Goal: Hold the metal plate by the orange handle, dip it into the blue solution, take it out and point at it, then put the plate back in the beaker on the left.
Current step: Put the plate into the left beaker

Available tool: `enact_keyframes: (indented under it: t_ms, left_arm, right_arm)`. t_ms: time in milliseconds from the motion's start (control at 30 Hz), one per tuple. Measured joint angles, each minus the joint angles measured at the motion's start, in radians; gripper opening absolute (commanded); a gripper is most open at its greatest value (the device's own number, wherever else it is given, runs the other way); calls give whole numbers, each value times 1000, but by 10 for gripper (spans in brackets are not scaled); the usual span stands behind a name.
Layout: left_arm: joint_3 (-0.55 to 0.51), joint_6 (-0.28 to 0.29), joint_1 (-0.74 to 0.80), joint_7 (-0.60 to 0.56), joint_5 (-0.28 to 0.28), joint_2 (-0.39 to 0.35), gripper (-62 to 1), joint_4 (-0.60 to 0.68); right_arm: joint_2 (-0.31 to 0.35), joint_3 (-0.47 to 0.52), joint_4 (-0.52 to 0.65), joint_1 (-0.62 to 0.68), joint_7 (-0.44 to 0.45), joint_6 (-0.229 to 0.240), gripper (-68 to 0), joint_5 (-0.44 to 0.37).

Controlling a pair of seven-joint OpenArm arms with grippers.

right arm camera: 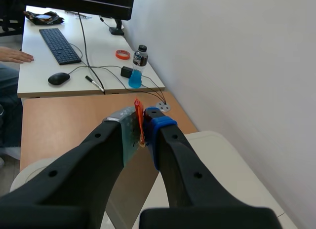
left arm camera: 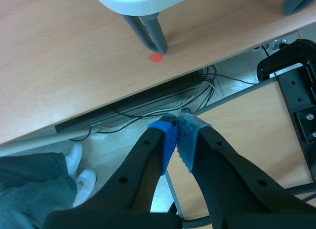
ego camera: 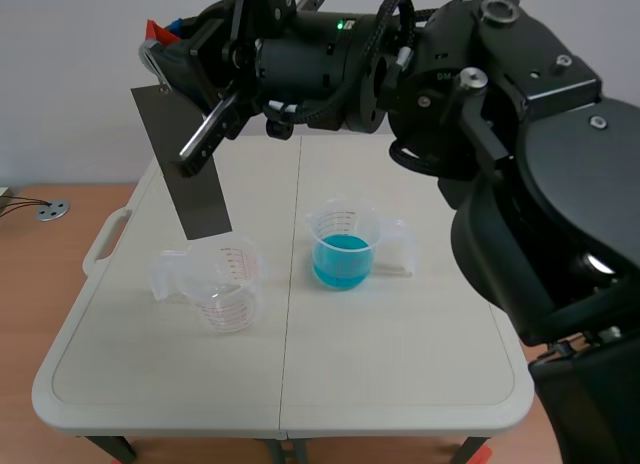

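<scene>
A: Nearest the robot first. Where is the left gripper?
B: About at table level, aimed at the floor. Its two pads meet with nothing between them.

A: Which vessels stand on the table?
B: Two. The left beaker is clear, empty and slightly nearer. The blue beaker holds the solution and stands to its right, a little farther off. The two do not touch.

A: And the plate?
B: It hangs in the air over the left beaker. Its long axis is steeply tilted. The lower edge sits at that beaker's far rim, though contact cannot be told. The upper end leans up and away to the left.

A: What carries it?
B: The right gripper, on the arm that comes in from the right and crosses high above the table. Its pads are clamped on the thin orange handle at the plate's upper end.

A: On what relation does the coming move turn?
B: The lower edge lies over the left beaker, while the solution lies to its right. For a dip, the plate would probably have to go sideways to the right, clear the blue beaker's rim, then descend. For a return, a descent along its own axis should be enough. The views do not settle which stage this is. In either case only the right arm is placed to act.
</scene>
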State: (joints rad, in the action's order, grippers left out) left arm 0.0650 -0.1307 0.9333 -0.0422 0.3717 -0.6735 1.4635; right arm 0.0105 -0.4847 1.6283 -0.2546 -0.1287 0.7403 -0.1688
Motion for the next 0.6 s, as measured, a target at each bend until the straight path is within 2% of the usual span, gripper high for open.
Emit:
enact_keyframes:
  t_ms: [600]
  left_arm:
    - [0, 0, 0, 0, 0, 0, -597, 0]
  right_arm:
    - [0, 0, -90, 0, 19, 0, -662, 0]
